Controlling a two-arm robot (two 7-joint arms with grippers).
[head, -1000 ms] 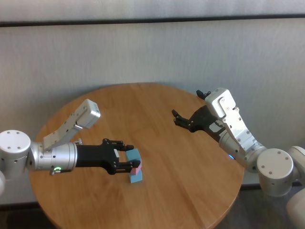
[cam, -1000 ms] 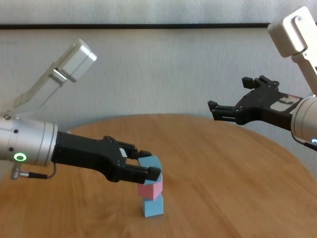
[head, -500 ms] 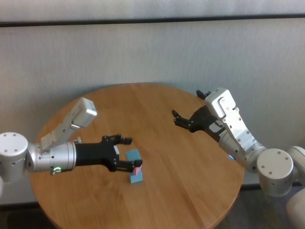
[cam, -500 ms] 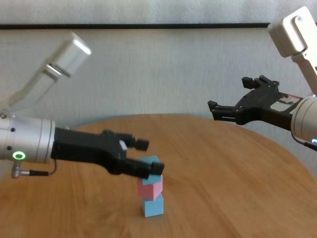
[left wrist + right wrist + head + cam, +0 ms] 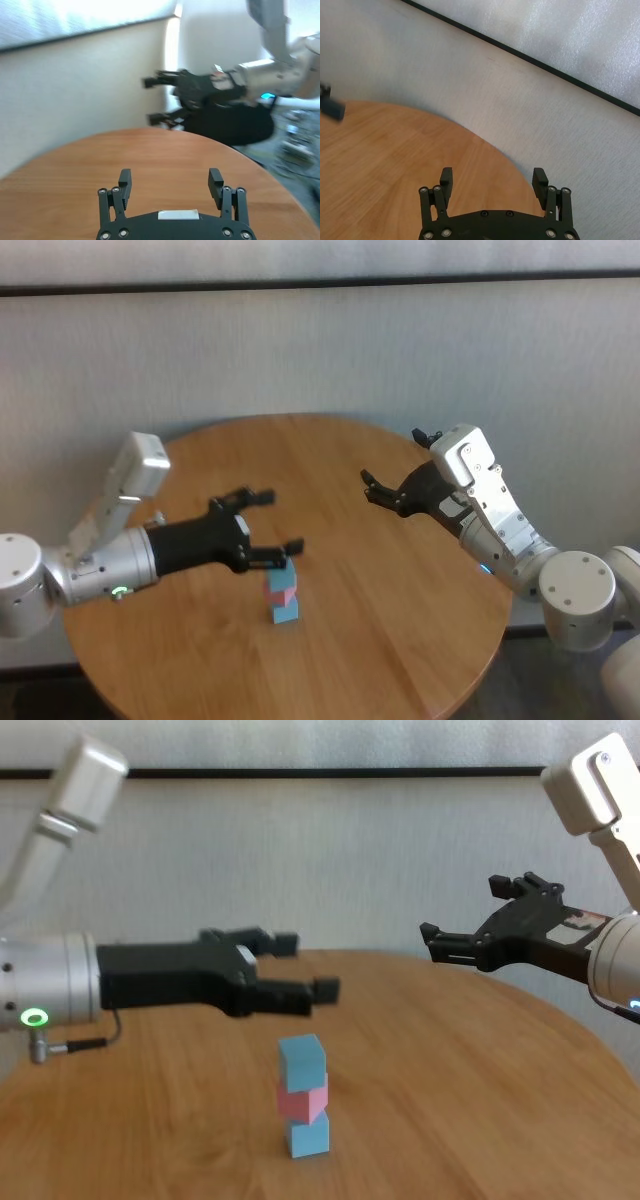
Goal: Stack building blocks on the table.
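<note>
The three building blocks stand in one stack on the table point(image 5: 480, 1100): a light blue block point(image 5: 303, 1062) on top, a pink block point(image 5: 303, 1101) in the middle and a light blue block point(image 5: 308, 1135) at the bottom. In the head view the stack point(image 5: 284, 598) is near the table's middle. My left gripper point(image 5: 305, 965) is open and empty, above and slightly behind the stack, clear of it. It also shows in the head view point(image 5: 281, 521) and the left wrist view point(image 5: 170, 176). My right gripper point(image 5: 462, 910) is open and empty, held high over the table's right side.
A pale wall runs behind the round table point(image 5: 400, 590). The table's far edge shows in the right wrist view point(image 5: 485, 145), where my right gripper point(image 5: 493, 175) is open. The left wrist view shows the right gripper point(image 5: 167, 97) farther off.
My left gripper has let go of the top light blue block, opened, and risen up and away from the stack. The right arm has not moved.
</note>
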